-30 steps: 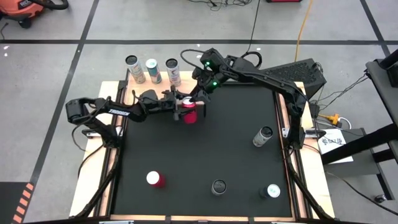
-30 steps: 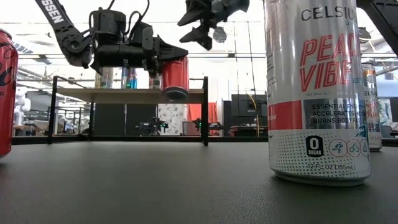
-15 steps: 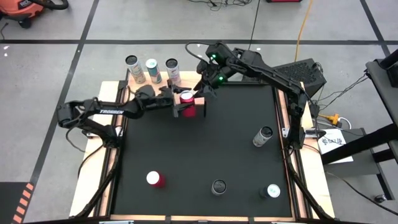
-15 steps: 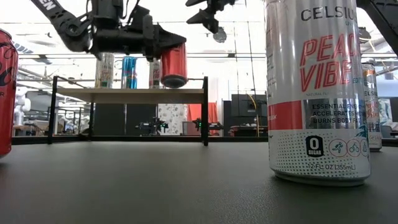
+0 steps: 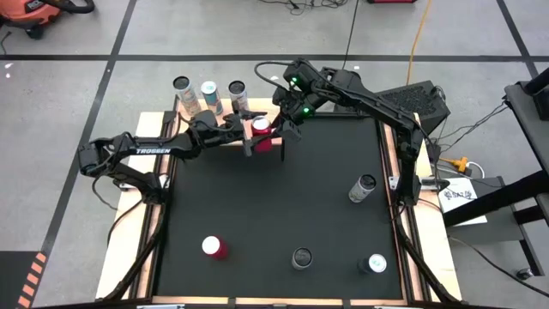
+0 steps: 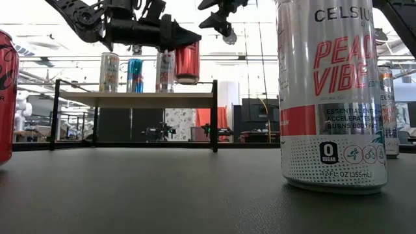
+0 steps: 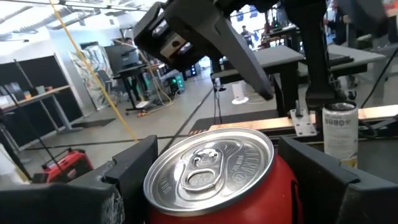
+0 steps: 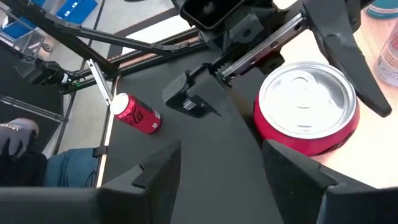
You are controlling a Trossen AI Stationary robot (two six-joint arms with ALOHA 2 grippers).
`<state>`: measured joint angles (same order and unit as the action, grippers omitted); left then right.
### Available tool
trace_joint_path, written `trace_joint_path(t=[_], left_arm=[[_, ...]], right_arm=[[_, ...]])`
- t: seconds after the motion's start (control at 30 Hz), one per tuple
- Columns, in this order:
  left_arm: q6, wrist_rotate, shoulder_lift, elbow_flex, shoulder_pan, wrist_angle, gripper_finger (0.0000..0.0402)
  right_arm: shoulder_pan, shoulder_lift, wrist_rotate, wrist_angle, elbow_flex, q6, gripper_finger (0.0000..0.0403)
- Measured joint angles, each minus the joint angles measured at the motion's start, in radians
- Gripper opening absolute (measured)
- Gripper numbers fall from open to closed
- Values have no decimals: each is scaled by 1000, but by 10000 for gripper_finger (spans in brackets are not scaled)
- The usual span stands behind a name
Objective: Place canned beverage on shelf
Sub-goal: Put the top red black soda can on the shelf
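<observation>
The high view looks straight down on the whole black table [image 5: 283, 215] from well above. The low view sits at surface height near the front edge, facing level toward the shelf [image 6: 133, 97] at the far edge. Each wrist camera looks closely along its own fingers; both share the red can [image 7: 214, 177], also seen from overhead and low.

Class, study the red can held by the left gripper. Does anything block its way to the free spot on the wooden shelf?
Nothing visible does. The left gripper holds the red can above the shelf, over its bare right end beside three standing cans. The right gripper hangs close by, higher and off to the side, with open fingers.
</observation>
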<state>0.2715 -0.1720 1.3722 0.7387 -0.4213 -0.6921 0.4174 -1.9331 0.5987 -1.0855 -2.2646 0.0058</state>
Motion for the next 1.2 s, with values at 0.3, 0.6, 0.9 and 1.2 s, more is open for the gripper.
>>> trace_joint_path(t=[0.3, 0.6, 0.9, 1.2], left_arm=[[24, 85, 22, -1, -24, 5, 288], [10, 83, 79, 0, -35, -50, 298], [24, 104, 93, 0, -55, -72, 302], [22, 144, 94, -1, -69, -80, 303]], right_arm=[[0, 0, 0, 0, 0, -15, 208], [0, 0, 0, -5, 0, -19, 208], [0, 0, 0, -8, 0, -21, 208], [0, 0, 0, -9, 0, -19, 208]])
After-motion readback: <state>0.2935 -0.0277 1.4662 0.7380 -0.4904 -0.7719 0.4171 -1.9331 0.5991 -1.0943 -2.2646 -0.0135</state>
